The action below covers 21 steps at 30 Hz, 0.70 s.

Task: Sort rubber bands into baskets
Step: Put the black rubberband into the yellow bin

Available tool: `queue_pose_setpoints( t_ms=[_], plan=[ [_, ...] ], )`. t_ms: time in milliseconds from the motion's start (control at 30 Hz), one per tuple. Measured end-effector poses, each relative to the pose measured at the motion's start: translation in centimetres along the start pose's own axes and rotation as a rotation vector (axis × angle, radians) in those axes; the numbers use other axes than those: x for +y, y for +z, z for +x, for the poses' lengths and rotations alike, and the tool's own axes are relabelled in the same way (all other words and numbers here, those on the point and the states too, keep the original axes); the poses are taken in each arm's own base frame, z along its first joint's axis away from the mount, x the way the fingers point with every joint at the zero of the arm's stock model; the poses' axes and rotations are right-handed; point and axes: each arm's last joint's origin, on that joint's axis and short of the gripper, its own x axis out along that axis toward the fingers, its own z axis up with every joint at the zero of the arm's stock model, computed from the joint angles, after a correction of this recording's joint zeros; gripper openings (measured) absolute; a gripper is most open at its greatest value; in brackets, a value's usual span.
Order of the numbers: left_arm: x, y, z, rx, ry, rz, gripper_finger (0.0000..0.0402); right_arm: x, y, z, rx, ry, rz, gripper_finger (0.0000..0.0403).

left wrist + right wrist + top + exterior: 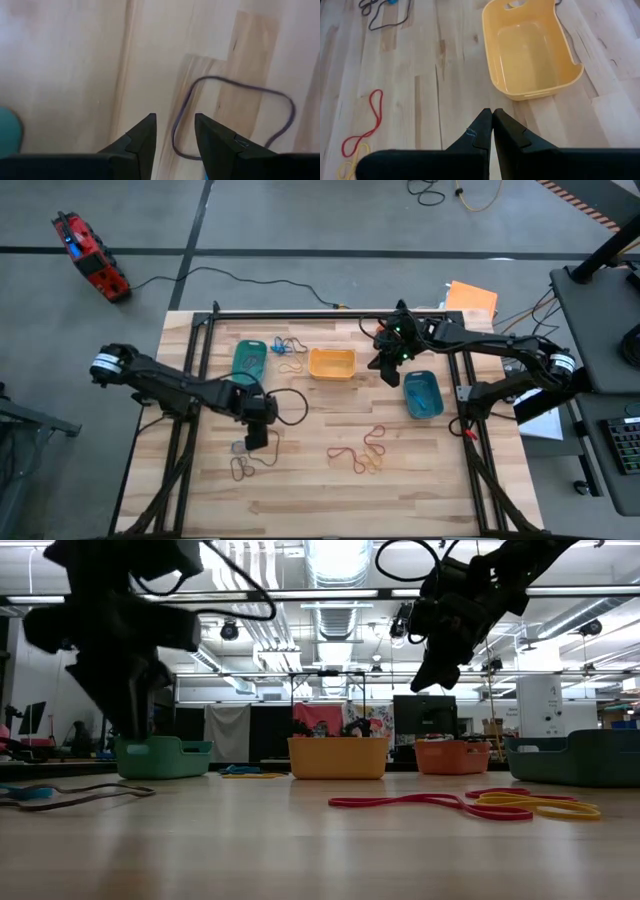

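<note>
Fingers of the left gripper stand slightly apart, holding nothing, low over the pale wooden table. A thin dark purple rubber band loop lies flat on the wood just past the fingertips, its near end reaching into the gap between them. Closed and empty, the right gripper hovers just beside the yellow oblong plastic basket. Red and yellow rubber bands lie loose mid-table, well apart from both grippers

I see grey floor around the bench, a red case and ceiling ducts.
</note>
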Motion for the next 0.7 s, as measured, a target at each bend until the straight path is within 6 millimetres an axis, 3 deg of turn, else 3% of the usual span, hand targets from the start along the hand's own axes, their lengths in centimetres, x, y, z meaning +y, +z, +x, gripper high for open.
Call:
queue_pose_setpoints(
  t_ms=[700],
  plan=[
    [0.2,-3.0,3.5,0.018,-0.009,0.030,0.0124,0.0,0.0,0.0,0.000,0.000,0.034,0.0009]
  ],
)
